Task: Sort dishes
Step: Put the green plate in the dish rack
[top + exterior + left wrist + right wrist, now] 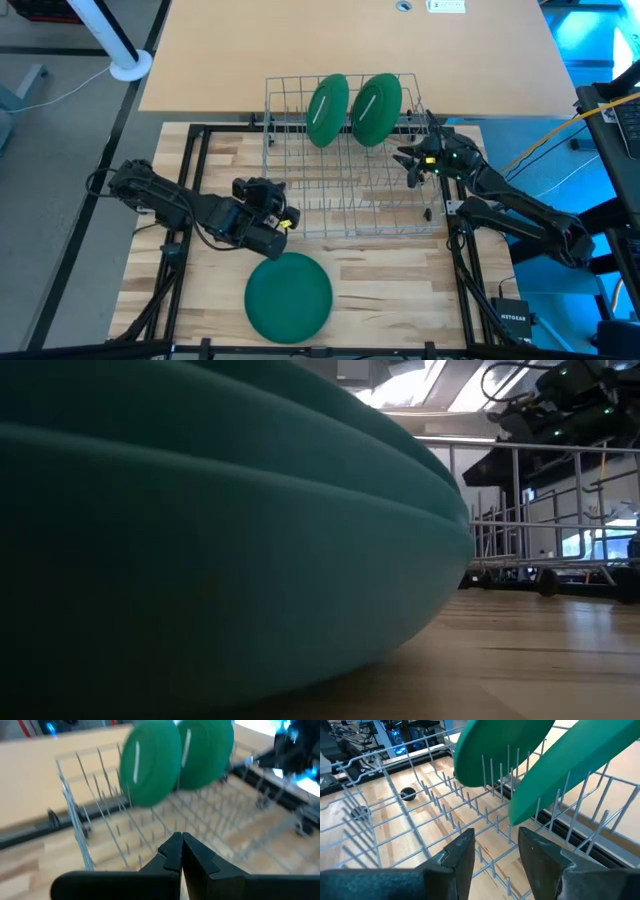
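Two green plates [328, 110] [377, 108] stand on edge between the tines at the far end of the wire rack [350, 190]; both also show in the left wrist view [152, 762] [205, 752] and the right wrist view [495, 750] [560, 775]. A stack of green plates [289, 296] lies flat on the table near its front edge and fills the low view [200, 540]. My left gripper [275, 205] [181, 845] is shut and empty, above the rack's near left corner. My right gripper [405, 167] [495, 850] hangs open and empty over the rack's right side, facing the standing plates.
The wire rack's upright tines [485, 810] and raised rim [70, 795] stand between both grippers. Black frame rails [190, 200] run along the wooden table's sides. Bare wood lies to the right of the plate stack [400, 290].
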You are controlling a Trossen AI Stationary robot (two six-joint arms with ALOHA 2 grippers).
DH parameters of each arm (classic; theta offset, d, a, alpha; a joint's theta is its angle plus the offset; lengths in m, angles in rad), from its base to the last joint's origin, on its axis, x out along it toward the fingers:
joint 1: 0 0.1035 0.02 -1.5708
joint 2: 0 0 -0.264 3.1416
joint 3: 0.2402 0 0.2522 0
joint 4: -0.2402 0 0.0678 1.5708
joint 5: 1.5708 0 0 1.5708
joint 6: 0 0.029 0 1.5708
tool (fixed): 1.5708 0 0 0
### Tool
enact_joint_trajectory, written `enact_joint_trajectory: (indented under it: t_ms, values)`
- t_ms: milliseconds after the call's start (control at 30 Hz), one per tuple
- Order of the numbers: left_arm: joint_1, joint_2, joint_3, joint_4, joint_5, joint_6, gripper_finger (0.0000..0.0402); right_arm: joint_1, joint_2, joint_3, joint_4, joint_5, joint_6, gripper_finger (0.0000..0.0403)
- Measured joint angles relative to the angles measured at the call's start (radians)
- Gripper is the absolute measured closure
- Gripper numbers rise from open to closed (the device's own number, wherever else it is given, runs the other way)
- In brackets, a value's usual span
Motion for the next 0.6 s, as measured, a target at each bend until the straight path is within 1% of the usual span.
enact_joint_trajectory:
  t_ms: [100,200,333,433,533,600]
  values:
    - [-0.004,0.0,0.0,0.0,0.099,0.0,0.0401,0.0,-0.048,0.0,-0.035,-0.026,-0.02,0.0249]
    - [-0.017,0.0,0.0,0.0,0.207,0.007,0.0401,0.0,-0.083,0.0,-0.044,-0.102,-0.022,0.0249]
    - [-0.051,0.0,0.0,0.001,0.357,0.048,0.0401,0.0,-0.12,0.0,-0.042,-0.266,-0.011,0.0249]
    - [-0.083,0.0,0.0,0.003,0.442,0.043,0.0402,0.0,-0.137,0.0,-0.041,-0.418,-0.009,0.0249]
    - [-0.119,0.0,0.0,0.046,0.5,0.033,0.0401,0.001,-0.153,0.0,-0.033,-0.562,-0.013,0.0249]
    - [-0.141,0.0,0.0,0.102,0.523,0.033,0.0401,0.001,-0.162,0.0,-0.033,-0.624,-0.013,0.0249]
